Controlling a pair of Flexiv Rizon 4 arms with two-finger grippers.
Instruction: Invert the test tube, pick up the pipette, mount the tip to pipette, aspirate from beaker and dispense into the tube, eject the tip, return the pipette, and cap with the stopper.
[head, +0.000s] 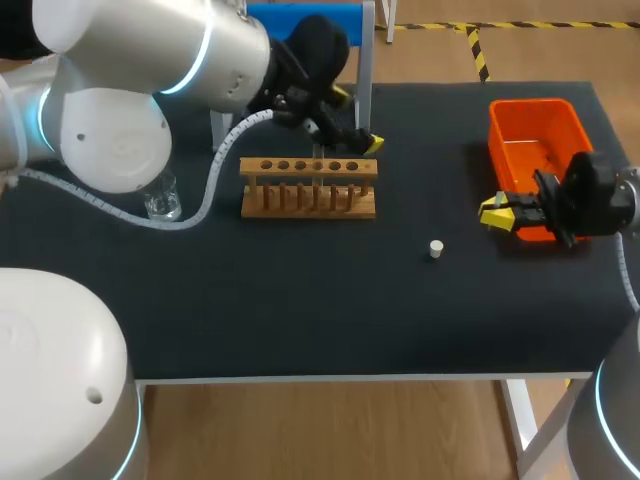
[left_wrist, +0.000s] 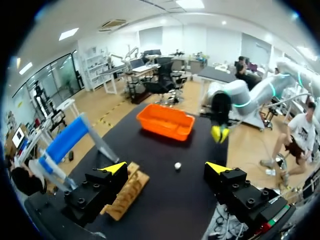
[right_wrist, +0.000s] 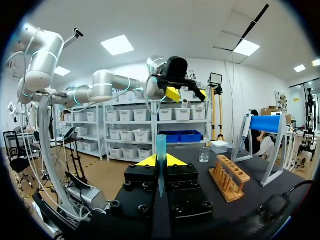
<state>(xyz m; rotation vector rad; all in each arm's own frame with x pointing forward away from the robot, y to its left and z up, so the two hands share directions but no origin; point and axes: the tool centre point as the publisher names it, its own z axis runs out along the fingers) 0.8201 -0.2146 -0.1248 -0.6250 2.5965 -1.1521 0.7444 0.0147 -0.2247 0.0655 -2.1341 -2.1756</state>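
Left arm (head: 150, 60): enters from the rear left corner and reaches across to the far side of the wooden test tube rack (head: 309, 187). The wrist is bent so that the left gripper (left_wrist: 166, 168) looks along the black counter (head: 300, 300) toward its right end. Jaws released and spread wide, nothing between them. In my left wrist view the rack lies just beside and partly under one finger (left_wrist: 114, 168). The small white stopper (head: 436, 248) sits ahead on the bare counter, and the orange bin (head: 530, 103) lies further ahead.

Right arm (head: 610, 200): enters from the right edge, held low and about level. The right gripper (right_wrist: 160, 161) points left and sits just in front of the bin's near corner. Jaws clenched on a translucent blue pipette tip (right_wrist: 160, 150), with the yellow fingertips pressing it from both sides. The tip's wide end stands up above the fingertips; its narrow end points down below them toward the counter.

Positions on the counter:
- The stopper stands alone between the rack and the right gripper, touching neither.
- A clear glass beaker (head: 160, 197) stands left of the rack, partly behind the left arm's white cable.
- A blue stand (head: 310, 12) sits at the far edge, behind the left gripper.
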